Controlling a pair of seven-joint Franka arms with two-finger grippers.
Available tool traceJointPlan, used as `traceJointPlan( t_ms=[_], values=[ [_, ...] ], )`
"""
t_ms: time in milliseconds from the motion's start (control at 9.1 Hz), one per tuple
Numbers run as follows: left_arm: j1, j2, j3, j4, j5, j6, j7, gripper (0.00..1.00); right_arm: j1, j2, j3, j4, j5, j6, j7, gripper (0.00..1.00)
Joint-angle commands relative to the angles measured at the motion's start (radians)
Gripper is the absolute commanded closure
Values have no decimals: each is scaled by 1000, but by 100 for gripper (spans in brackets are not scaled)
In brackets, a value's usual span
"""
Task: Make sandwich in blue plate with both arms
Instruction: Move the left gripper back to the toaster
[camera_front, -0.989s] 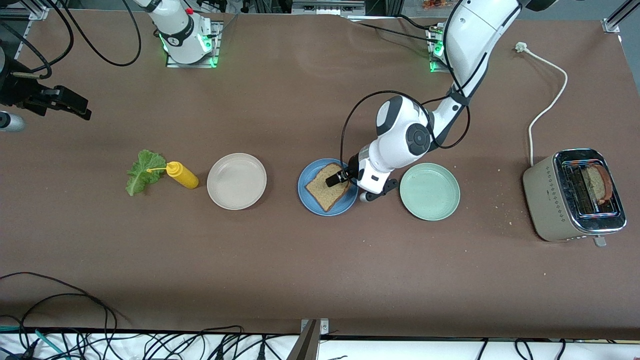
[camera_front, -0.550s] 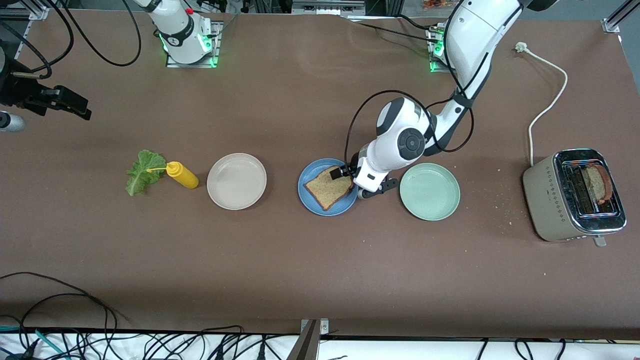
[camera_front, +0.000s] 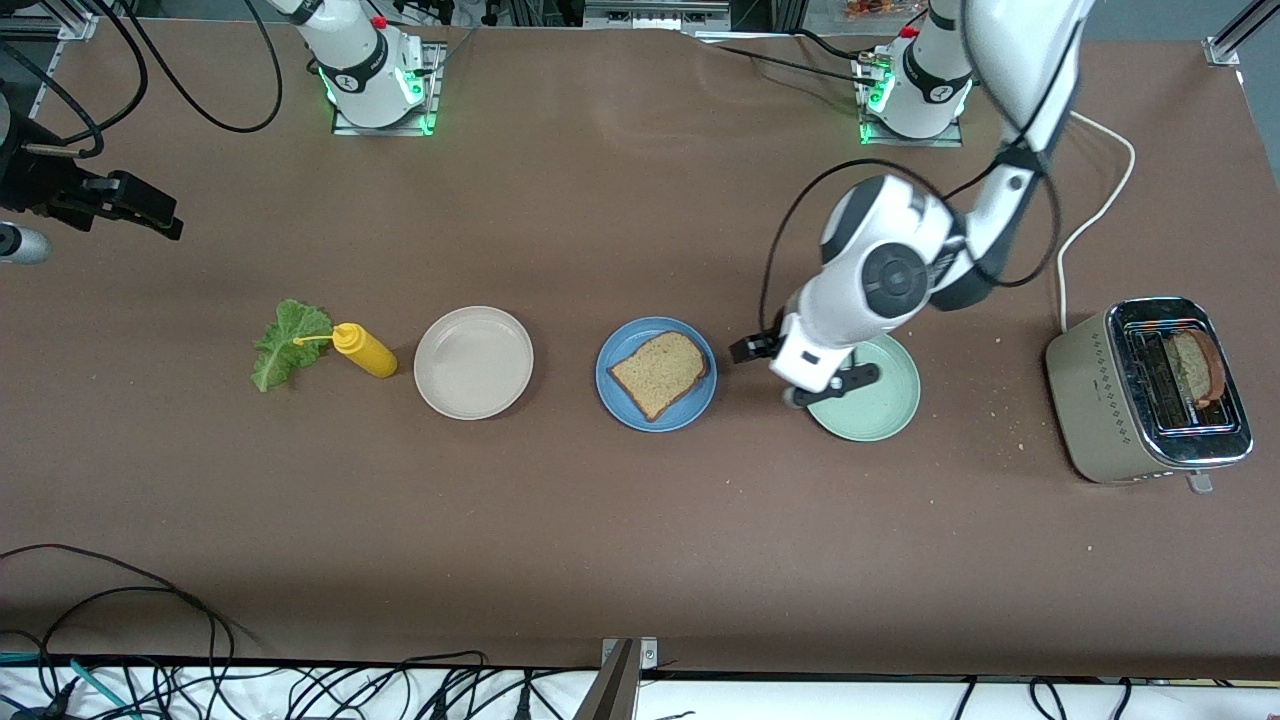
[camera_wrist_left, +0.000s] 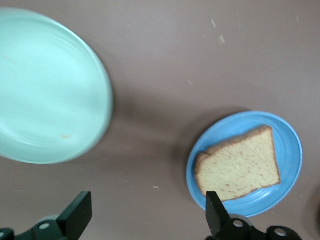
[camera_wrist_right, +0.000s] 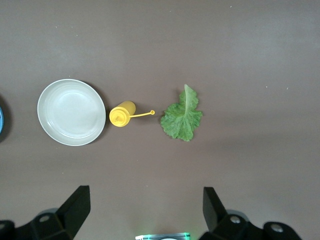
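One tan slice of bread (camera_front: 660, 373) (camera_wrist_left: 237, 167) lies flat on the blue plate (camera_front: 612, 392) (camera_wrist_left: 287, 131) at mid-table. My left gripper (camera_front: 752, 350) (camera_wrist_left: 147, 212) hangs open and empty over the bare table between that plate and the mint-green plate (camera_front: 880, 410) (camera_wrist_left: 45, 90). The green lettuce leaf (camera_front: 285, 343) (camera_wrist_right: 182, 118) lies on the table toward the right arm's end. High over that end, my right gripper (camera_wrist_right: 145, 200) waits open and empty, above the leaf. A second slice (camera_front: 1196, 366) stands in the toaster (camera_front: 1100, 400).
A yellow squeeze bottle (camera_front: 362, 350) (camera_wrist_right: 121, 116) lies beside the lettuce. An empty cream plate (camera_front: 473, 362) (camera_wrist_right: 71, 112) sits between it and the blue plate. The toaster's white cord (camera_front: 1095, 215) runs toward the left arm's base. Cables hang along the near table edge.
My left gripper has lifted off the bread slice and swung toward the green plate. The slice stays on the blue plate. The right arm has not moved.
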Motion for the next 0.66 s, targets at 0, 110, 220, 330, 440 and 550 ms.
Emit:
traceJointPlan(
  t_ms=[0,110,220,330,440,550],
  values=[
    [96,-92,-1,120,111,-278,89,0,-2,-3,-1,11,17,-16,2,0],
    [124,-91,0,183,148,-359,152,0,-2,-3,-1,11,17,-16,0,0],
    [158,-95,-1,214,154,-375,183,0,-2,-3,-1,11,17,-16,0,0],
    [188,-115,2,225,156,-373,195,0,-2,-3,-1,11,17,-16,5,0],
    [219,-130,2,226,169,-373,198,0,-2,5,-1,10,18,-15,6,0],
    [241,-149,-3,237,239,-372,235,0,-2,8,0,8,17,-15,9,0]
  ],
)
